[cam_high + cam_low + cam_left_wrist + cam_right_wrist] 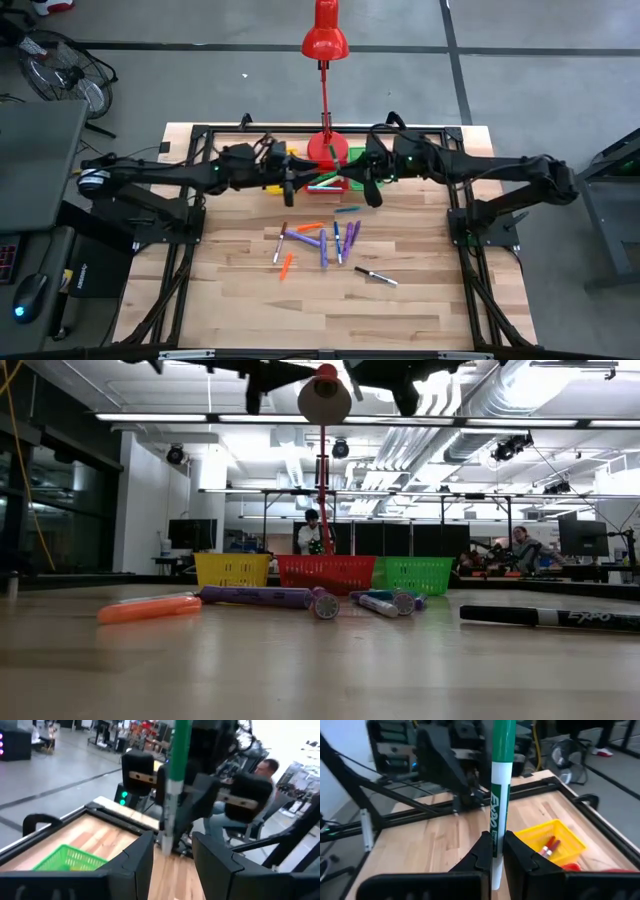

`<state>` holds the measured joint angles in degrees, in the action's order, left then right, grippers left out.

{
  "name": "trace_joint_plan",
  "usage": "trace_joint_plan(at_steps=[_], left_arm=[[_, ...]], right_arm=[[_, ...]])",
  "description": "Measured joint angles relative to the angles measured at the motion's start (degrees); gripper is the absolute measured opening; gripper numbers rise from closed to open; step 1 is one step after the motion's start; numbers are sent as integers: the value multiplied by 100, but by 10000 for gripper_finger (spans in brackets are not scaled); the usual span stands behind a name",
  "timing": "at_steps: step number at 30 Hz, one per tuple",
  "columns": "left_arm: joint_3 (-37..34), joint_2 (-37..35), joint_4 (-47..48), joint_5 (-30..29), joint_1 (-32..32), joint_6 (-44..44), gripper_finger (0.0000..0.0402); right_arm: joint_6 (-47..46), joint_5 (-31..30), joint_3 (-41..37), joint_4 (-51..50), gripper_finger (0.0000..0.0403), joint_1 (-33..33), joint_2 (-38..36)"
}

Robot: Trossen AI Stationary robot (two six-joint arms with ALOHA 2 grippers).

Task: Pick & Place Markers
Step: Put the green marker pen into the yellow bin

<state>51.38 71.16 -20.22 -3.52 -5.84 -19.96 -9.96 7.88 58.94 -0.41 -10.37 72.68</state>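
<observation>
Both arms were dark, near-black, built of long slim links with bulkier blocks at the joints, and each was mounted on a black open-frame stand at its side of the table. Small green indicator lights showed on the left arm (pixel 215 170) and the right arm (pixel 480 170) near the wrist housings, with thin black cables looped along the links. The left gripper (pixel 172 862) and right gripper (pixel 493 855) each had two broad, angular matte-black fingers, and tan rectangular patches showed on the right arm's rounded joint housings in the left wrist view.
</observation>
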Motion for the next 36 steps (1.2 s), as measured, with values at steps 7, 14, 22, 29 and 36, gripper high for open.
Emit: trace_joint_plan(at_steps=[7,14,22,29,36], left_arm=[[467,430,-249,-163,-30,24,133],[750,736,-308,-274,-32,60,133],[1014,1119,-319,-145,-30,59,133],[1014,1119,-317,-151,-27,42,131],[1014,1119,-318,-152,-27,62,54]], right_arm=[[101,300,0,178,14,-94,116],[111,321,0,203,14,-92,116],[141,322,0,213,16,-92,116],[145,322,0,107,17,-92,116],[148,325,0,76,16,-92,116]])
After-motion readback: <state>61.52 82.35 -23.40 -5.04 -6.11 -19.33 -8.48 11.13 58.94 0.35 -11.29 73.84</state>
